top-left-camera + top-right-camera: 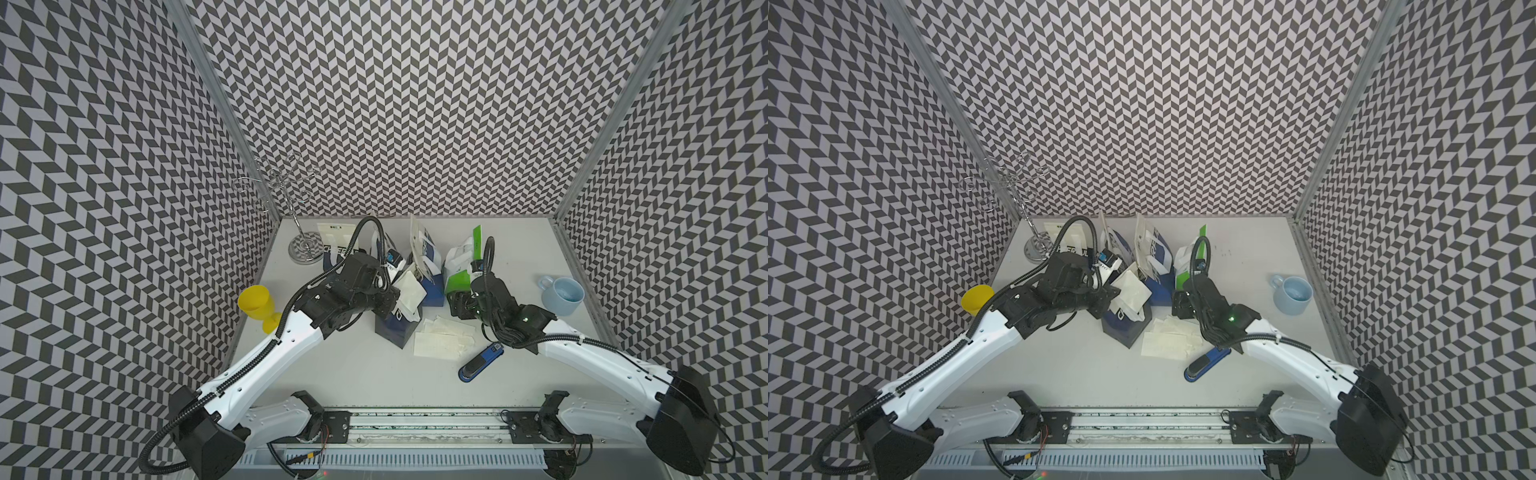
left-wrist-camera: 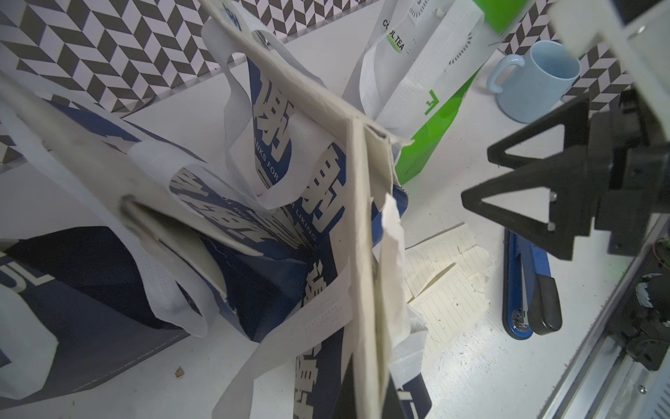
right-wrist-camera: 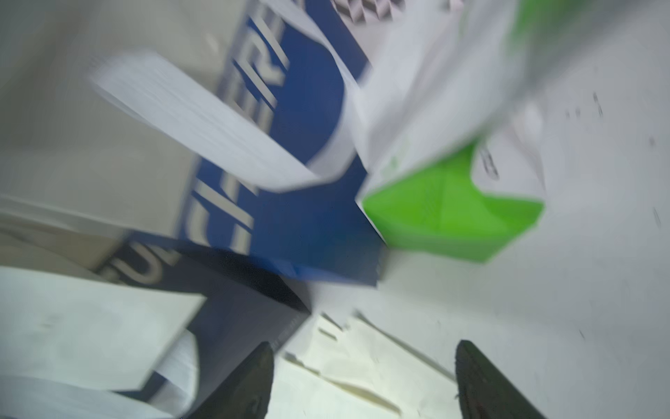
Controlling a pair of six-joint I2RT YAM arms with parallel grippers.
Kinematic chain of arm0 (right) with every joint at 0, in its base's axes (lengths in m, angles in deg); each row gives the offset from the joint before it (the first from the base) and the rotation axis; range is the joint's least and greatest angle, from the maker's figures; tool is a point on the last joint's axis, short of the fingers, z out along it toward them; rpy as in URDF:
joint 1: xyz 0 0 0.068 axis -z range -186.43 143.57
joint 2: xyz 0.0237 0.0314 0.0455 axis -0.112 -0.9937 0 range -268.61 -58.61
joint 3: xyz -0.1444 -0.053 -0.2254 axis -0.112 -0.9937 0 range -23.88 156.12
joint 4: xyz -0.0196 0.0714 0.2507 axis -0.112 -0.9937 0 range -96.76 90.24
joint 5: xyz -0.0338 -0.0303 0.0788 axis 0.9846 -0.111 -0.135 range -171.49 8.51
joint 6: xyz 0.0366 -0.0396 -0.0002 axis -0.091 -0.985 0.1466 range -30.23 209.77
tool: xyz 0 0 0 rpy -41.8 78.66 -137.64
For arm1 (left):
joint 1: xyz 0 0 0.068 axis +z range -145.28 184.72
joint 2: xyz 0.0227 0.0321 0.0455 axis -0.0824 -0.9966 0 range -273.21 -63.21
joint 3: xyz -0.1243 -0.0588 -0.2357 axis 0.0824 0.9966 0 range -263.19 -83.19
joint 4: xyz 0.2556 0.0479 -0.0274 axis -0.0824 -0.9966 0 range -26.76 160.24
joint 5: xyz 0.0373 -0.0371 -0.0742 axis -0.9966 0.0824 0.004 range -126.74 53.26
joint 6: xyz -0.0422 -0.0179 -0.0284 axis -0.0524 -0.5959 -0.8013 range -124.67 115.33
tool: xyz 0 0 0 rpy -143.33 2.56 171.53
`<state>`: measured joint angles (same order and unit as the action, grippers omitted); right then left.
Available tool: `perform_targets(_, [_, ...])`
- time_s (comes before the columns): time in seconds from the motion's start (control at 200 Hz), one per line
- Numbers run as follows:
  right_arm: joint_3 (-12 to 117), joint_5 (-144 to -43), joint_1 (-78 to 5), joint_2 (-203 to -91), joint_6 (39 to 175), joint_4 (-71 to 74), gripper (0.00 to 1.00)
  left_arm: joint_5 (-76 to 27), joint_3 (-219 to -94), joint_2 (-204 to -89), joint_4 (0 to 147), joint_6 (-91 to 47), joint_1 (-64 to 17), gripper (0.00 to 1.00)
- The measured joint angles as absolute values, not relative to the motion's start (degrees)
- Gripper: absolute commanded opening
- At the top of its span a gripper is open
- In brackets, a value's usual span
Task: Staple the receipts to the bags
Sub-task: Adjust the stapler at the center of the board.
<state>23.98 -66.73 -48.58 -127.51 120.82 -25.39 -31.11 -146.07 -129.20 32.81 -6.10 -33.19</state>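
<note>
On the bench (image 1: pixel 365 374), loose receipts (image 1: pixel 442 338) lie btw the front blue bag (image 1: pixel 392 334) & the stapler (image 1: pixel 482 361). Up top, the left end effector (image 1: pixel 395 306) is closed on that bag's top edge. Nr the green bag (image 1: pixel 459 280), the right end effector (image 3: pixel 364 344) is open & empty, well above the receipts.

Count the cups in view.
2. A yellow plastic goblet sits at the left edge of the white table; a light blue ceramic mug is near its right edge. The clustered paper bags could hide another, but none shows.
</note>
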Motion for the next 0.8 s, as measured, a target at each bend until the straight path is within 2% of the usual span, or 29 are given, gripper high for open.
perform_targets(0.155, [24.31,-73.13,-44.87,-131.88,124.21,-38.61,0.81,-31.11,-146.04,-129.18,33.09,-7.15,-33.69,0.0])
perform_targets(0.406, [17.57,-85.13,-36.28,-133.61,126.44,-45.98,0.81,-30.9,-145.98,-128.09,33.33,-7.17,-34.28,0.0])
perform_targets(0.646, [16.98,-87.78,-34.27,-132.62,127.4,-48.64,0.8,-30.41,-143.57,-125.42,34.6,-6.41,-34.28,0.0])
perform_targets(0.801, [20.55,-87.25,-34.27,-128.1,128.21,-51.53,0.79,-29.5,-142.11,-124.9,35.48,-6.23,-34.28,0.0])
